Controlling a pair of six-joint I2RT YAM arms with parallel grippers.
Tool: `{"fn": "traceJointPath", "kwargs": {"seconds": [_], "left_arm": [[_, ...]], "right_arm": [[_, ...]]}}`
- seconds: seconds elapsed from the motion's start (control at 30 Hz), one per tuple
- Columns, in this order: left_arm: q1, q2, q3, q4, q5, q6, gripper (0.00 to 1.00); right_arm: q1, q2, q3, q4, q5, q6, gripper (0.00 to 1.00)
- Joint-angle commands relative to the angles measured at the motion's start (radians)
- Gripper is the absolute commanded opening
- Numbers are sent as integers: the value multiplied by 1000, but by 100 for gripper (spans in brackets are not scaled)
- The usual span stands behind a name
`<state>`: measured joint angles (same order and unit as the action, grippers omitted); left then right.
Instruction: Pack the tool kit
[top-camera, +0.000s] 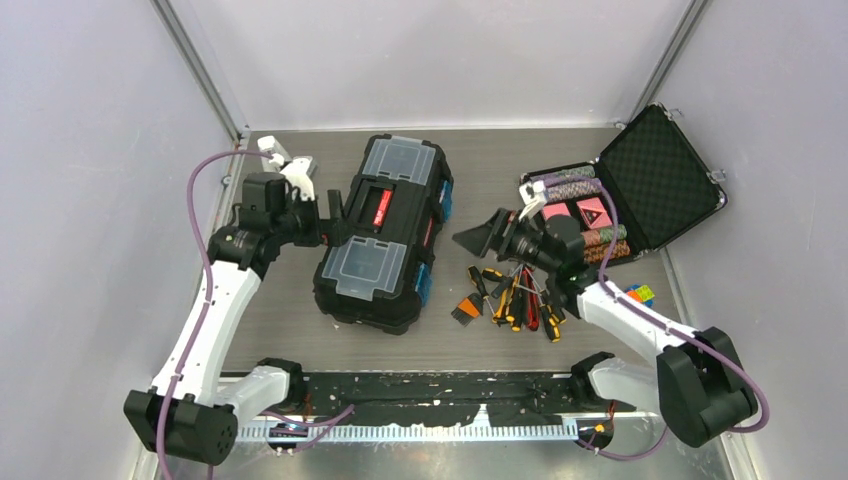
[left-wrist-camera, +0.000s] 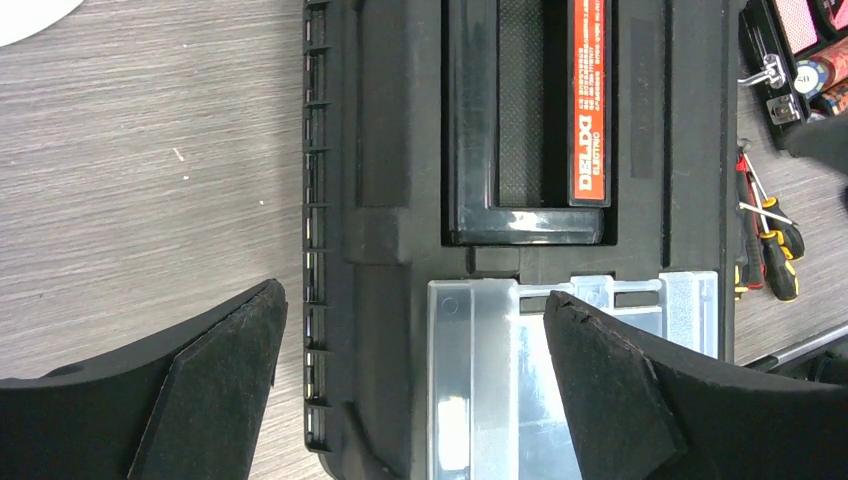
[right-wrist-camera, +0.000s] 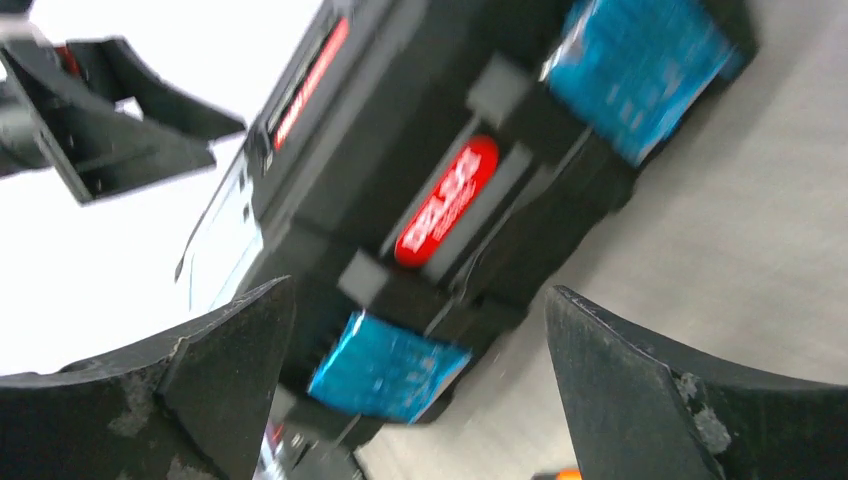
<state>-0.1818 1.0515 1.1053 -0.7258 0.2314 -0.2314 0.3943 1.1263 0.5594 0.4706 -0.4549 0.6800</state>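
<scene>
The large black toolbox (top-camera: 385, 235) stands closed mid-table, with two clear lid compartments, a red-labelled handle (left-wrist-camera: 588, 100) and blue latches (right-wrist-camera: 385, 365). My left gripper (top-camera: 340, 222) is open and empty, hovering over the toolbox's left edge. In the left wrist view (left-wrist-camera: 415, 340) one finger is over the table and the other over a clear compartment lid (left-wrist-camera: 480, 380). My right gripper (top-camera: 478, 238) is open and empty, just right of the toolbox and facing its latch side (right-wrist-camera: 420, 370). Several screwdrivers and red-handled tools (top-camera: 512, 300) lie loose on the table, right of the toolbox.
A smaller black foam-lined case (top-camera: 640, 185) with poker chips stands open at the back right. A colourful cube (top-camera: 640, 293) lies beside the right arm. Grey walls close in the table on three sides.
</scene>
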Motion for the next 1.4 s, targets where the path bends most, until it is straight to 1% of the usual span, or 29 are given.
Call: {"fn": "traceJointPath", "kwargs": {"seconds": [0.0,0.13,0.23,0.3,0.33,0.43,0.53,0.57,0.63,0.67,0.8,1.1,1.23,1.33,1.37], "left_arm": [[-23,6,-8,52,41,17,99],[-38,-19,-69,65,18,33,99],[-38,-39,-106,68,-19,53,99],[-38,-51,-130,74,-45,63,99],[-38,-55,-143,84,-48,64,99],[-38,-66,-177,112,-37,65,99],[-38,-64,-179,111,-22,71,99],[-38,-65,-180,111,-25,73,99],[-38,-66,-184,109,-26,76,99],[-38,-67,-185,109,-27,77,99],[-38,-69,-189,107,-26,78,99],[-39,-43,-188,99,-1,63,99],[-50,-39,-187,89,-29,67,99],[-67,-36,-185,72,-98,82,99],[-75,-36,-182,67,-117,86,99]], "right_arm": [[93,11,-88,253,-51,205,99],[179,69,-158,355,-2,296,99],[201,155,-205,465,6,393,99],[212,225,-238,603,-6,451,99],[216,273,-242,637,-14,485,99],[248,374,-257,809,-17,549,99],[273,508,-262,945,-15,632,99],[281,535,-261,1021,-15,650,99],[292,609,-254,1120,-14,698,99],[293,645,-249,1134,-19,715,99],[315,661,-232,1149,-19,699,99],[330,586,-196,1148,-46,626,100],[333,542,-206,1147,-31,604,90],[332,511,-222,1148,-23,600,84],[333,506,-223,1148,-22,600,80]]}}
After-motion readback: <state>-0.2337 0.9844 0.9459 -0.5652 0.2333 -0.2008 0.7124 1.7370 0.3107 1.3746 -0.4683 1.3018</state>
